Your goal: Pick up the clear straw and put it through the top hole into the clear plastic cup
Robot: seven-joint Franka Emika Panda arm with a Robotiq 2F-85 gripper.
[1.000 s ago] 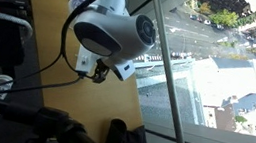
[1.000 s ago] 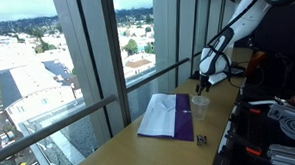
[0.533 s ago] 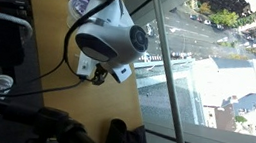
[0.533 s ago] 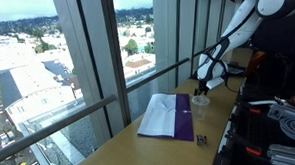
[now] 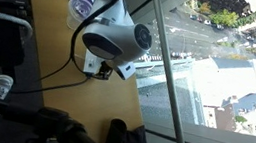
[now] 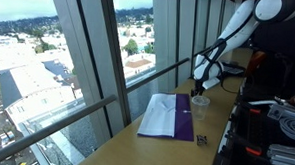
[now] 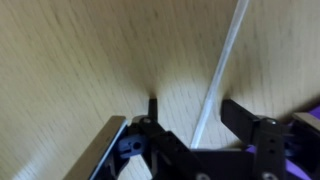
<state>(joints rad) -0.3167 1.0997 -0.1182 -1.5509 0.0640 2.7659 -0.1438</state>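
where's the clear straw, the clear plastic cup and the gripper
clear straw (image 7: 222,70), wrist view, middle of its shaft
clear plastic cup (image 6: 199,107), in an exterior view, side wall
gripper (image 7: 174,114), wrist view, midway between fingertips

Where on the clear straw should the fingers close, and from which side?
Come straight down from above and close across the clear straw at its thin shaft: in the wrist view it lies flat on the wooden desk, between the open fingers. Probably grip nearer one end, leaving length free for inserting.
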